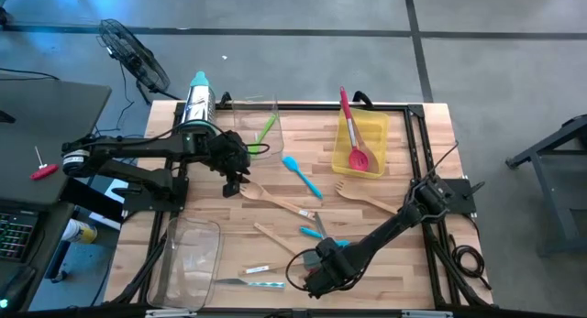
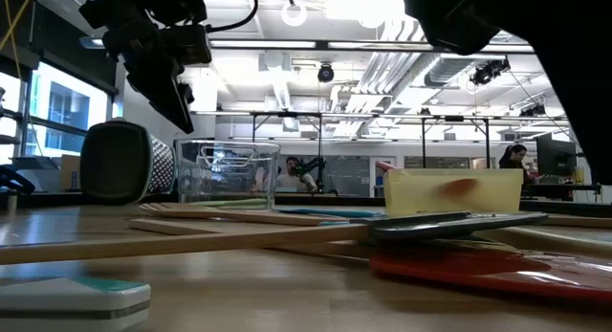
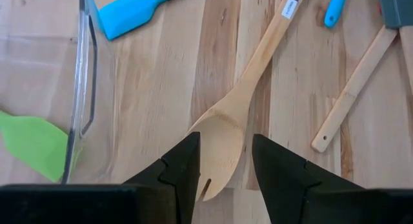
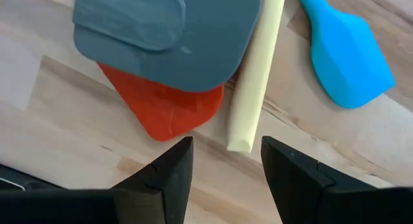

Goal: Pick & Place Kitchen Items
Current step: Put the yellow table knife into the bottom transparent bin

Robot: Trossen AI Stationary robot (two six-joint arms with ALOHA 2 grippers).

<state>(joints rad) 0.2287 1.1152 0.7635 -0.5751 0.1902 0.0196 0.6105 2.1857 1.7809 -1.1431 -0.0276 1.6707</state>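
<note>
A pale wooden fork-tipped spoon (image 1: pixel 275 202) lies flat on the table, and its head (image 3: pixel 222 143) shows between the open fingers of my left gripper (image 3: pixel 226 169). That gripper (image 1: pixel 234 180) hangs above the table, clear of it (image 2: pixel 177 83). My right gripper (image 1: pixel 314 268) is open and empty over the front middle. Below it (image 4: pixel 226 166) a grey spatula blade (image 4: pixel 161 37) lies on a red spatula blade (image 4: pixel 171 111), beside a pale wooden handle end (image 4: pixel 248 121) and a blue spatula (image 4: pixel 348 62).
A clear bin (image 1: pixel 255 121) holds a green spatula (image 1: pixel 266 128). A yellow bin (image 1: pixel 359 146) holds a red spoon. A second clear bin (image 1: pixel 188 254) stands front left and the grater (image 1: pixel 197 103) far left. Another wooden fork (image 1: pixel 367 201), a blue spatula (image 1: pixel 303 176) and a knife (image 1: pixel 252 283) lie loose.
</note>
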